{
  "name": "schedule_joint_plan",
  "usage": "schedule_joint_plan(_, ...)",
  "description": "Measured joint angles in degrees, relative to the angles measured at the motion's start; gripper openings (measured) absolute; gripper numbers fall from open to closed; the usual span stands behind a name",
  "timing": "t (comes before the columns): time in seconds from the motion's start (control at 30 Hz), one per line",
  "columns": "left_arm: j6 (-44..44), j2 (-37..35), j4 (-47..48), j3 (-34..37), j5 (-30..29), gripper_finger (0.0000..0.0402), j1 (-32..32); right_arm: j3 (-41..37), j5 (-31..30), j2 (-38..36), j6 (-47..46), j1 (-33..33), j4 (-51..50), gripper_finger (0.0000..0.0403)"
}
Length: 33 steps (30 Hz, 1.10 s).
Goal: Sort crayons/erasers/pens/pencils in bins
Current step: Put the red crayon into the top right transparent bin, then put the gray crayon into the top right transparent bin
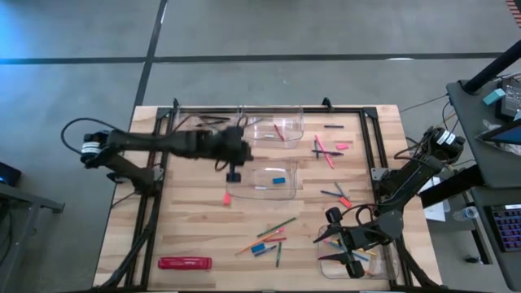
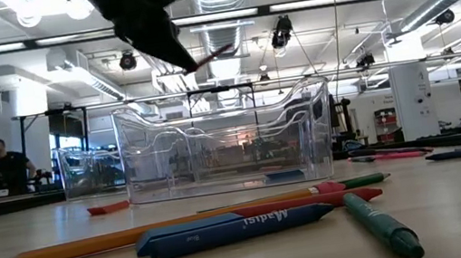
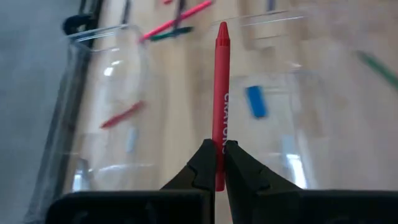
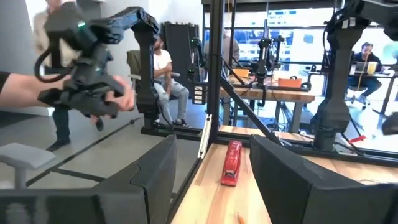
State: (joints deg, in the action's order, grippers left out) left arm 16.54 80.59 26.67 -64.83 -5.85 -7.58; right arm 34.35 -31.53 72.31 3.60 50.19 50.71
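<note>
We hold a red crayon (image 3: 221, 93) aloft.
Only our left gripper (image 3: 220, 163) wrist view shows jaws clamped on it, above two bins (image 1: 275, 183); right jaws are part open.

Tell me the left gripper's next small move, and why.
Probably carry on toward the clear plastic bin that already holds a red stick, then open. The left gripper is shut on a red crayon and hangs above the table between that bin and the one holding a blue eraser.

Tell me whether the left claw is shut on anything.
Shut, on a red crayon. The left claw pinches the crayon's lower end between its fingers, and the crayon points forward over the clear bins.
</note>
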Motion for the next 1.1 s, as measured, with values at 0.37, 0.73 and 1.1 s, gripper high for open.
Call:
schedule_joint_plan(0.37,7.9,10.3,-5.5,-4.9,10.9,0.0,-19.4,-0.2,0.0,0.2,-5.3,-5.6,-10.1,0.0192)
schedule_joint_plan(0.73,7.9,21.6,-5.2,-9.7,10.4,0.0065,-24.5,-1.9,0.0,0.2,-11.8,-7.9,-11.7,0.0192)
schedule_joint_plan(1.1,-3.1,15.7,-3.2,-13.7,6.8,0.0197,-22.6,-2.3,0.0,0.2,-16.6,-7.8,-15.0,0.0192)
